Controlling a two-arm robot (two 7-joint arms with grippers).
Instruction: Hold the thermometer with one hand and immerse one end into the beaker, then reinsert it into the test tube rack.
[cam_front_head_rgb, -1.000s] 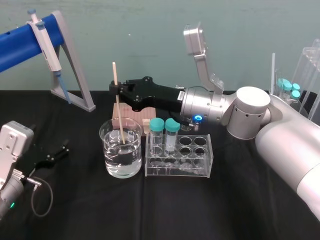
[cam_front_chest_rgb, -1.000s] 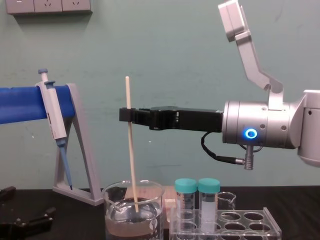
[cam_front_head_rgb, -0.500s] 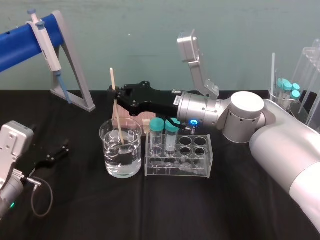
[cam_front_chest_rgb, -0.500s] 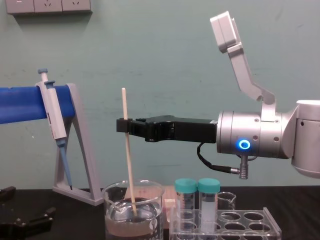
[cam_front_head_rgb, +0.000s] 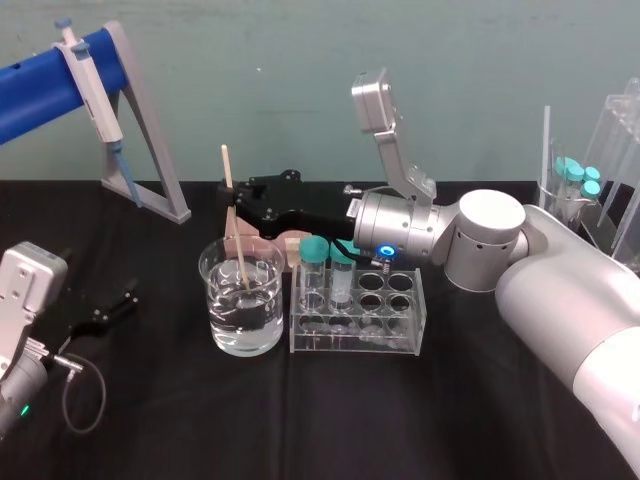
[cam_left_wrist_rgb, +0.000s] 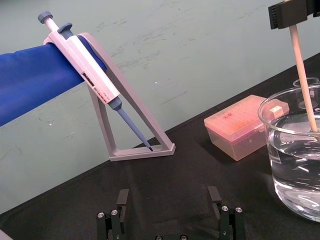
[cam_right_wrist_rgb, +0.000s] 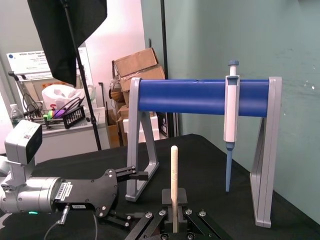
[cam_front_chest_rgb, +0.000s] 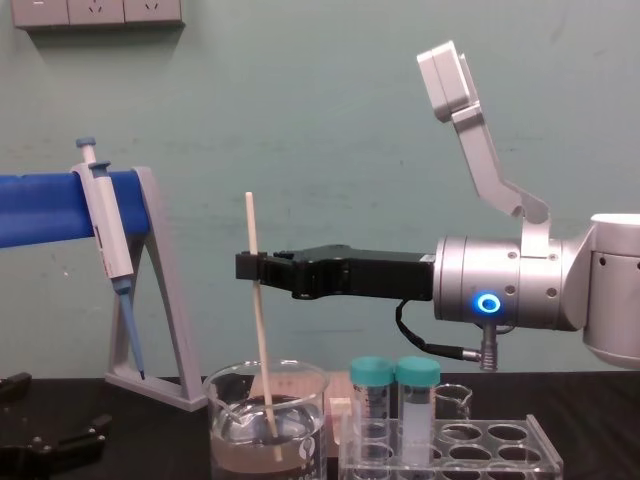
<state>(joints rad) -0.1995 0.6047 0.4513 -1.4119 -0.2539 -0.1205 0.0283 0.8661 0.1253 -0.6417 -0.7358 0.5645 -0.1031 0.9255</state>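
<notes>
Just one thermometer (cam_front_head_rgb: 238, 245) is in play, and the right gripper (cam_front_head_rgb: 230, 194) has it pinched between its black fingers a little above the middle of the rod, with the arm reaching across horizontally from the robot's right, above the rack. The rod stands nearly upright, leaning slightly, with its upper end free above the fingers and its lower end down inside the single large beaker (cam_front_head_rgb: 268, 322), below the water line; whether the tip touches the glass bottom cannot be told. Just beside the beaker, on its right, sits one test tube rack (cam_front_head_rgb: 380, 335), which carries two teal-capped tubes (cam_front_head_rgb: 314, 262) side by side in the holes at its left end, while the other holes stand open. One much smaller beaker (cam_front_chest_rgb: 452, 400) shows behind the rack, and one pink tip box (cam_left_wrist_rgb: 240, 127) lies on the black cloth behind the large beaker. One pipette (cam_front_head_rgb: 88, 85) hangs on the blue bar of the grey stand (cam_front_head_rgb: 150, 130) at the back left. The left gripper (cam_left_wrist_rgb: 168, 199) rests low on the table at the near left, well apart from the glassware, its two fingers spread with nothing between them.
</notes>
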